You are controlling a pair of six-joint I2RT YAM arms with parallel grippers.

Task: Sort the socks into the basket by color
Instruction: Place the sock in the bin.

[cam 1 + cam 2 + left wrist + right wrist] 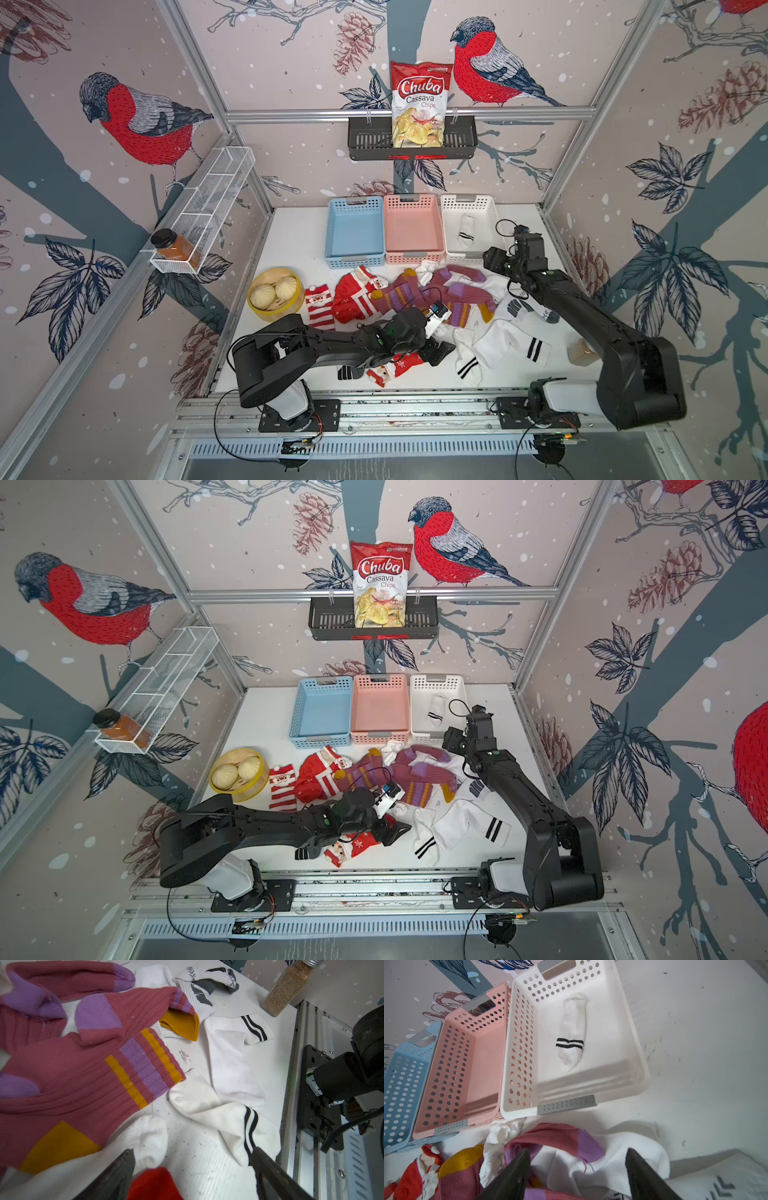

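The socks lie in a loose pile across the table's middle. Red-and-white Christmas socks (353, 299) are at the left, maroon-purple ones with mustard patches (436, 291) in the centre, and white ones with black stripes (507, 345) at the right front. One striped white sock (572, 1032) lies in the white basket (469, 203), beside an empty pink basket (413, 257) and a blue basket (332, 232). My left gripper (192, 1150) hangs open over white socks and a red sock (153, 1184). My right gripper (578, 1150) is open above the pile's back edge, just in front of the white basket.
A bamboo steamer with buns (276, 295) sits left of the pile. A spice jar (286, 987) stands at the table's right front edge. A wire shelf with an orange jar (178, 249) hangs on the left wall. A chips bag (419, 104) stands in a black rack on the back wall.
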